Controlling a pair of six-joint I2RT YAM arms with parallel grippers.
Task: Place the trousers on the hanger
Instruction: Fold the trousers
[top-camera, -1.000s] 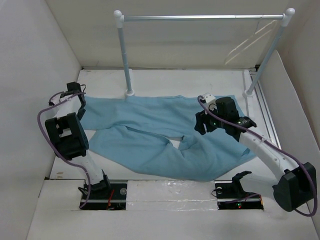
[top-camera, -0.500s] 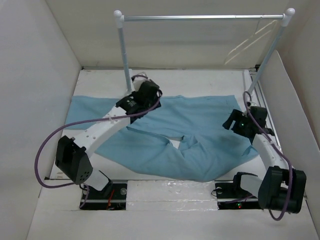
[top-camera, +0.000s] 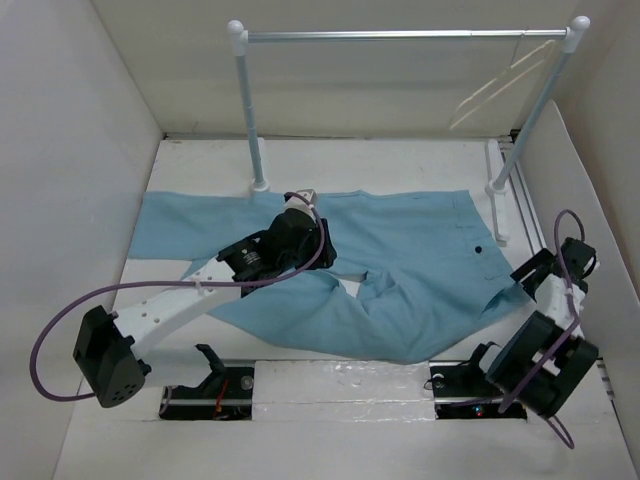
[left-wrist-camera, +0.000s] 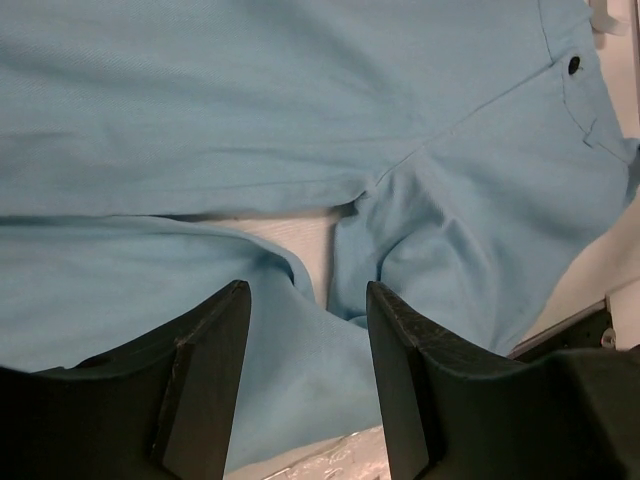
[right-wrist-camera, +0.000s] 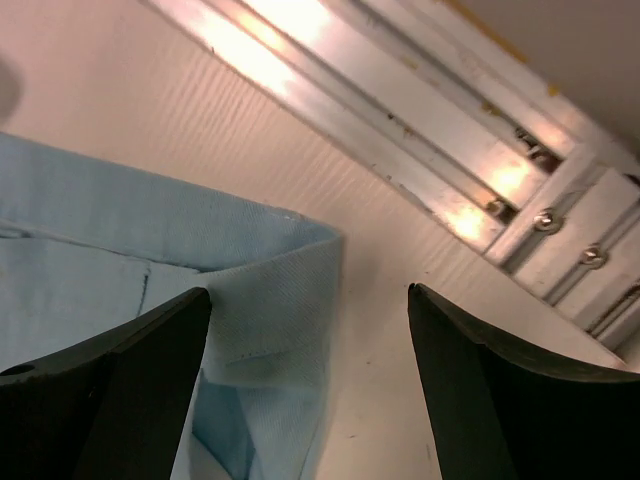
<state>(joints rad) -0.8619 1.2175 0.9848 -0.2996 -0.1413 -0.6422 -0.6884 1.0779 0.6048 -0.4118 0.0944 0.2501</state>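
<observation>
The light blue trousers lie flat across the table, legs to the left, waistband to the right. My left gripper hovers above the crotch. In the left wrist view it stands open with only the trousers below the fingers. My right gripper is at the table's right edge, by the near waistband corner. It stands open and empty over that folded corner of the trousers. The cream-white hanger hangs from the rail's right end, apart from both grippers.
A silver-barred rail on two white posts stands across the back of the table. An aluminium track runs along the right side, close to my right gripper. White walls close in the left, back and right sides.
The left arm swung from the far left over to the trousers' middle. The right arm drew back from the middle to the right edge and its jaws widened. The trousers still lie as they did.
</observation>
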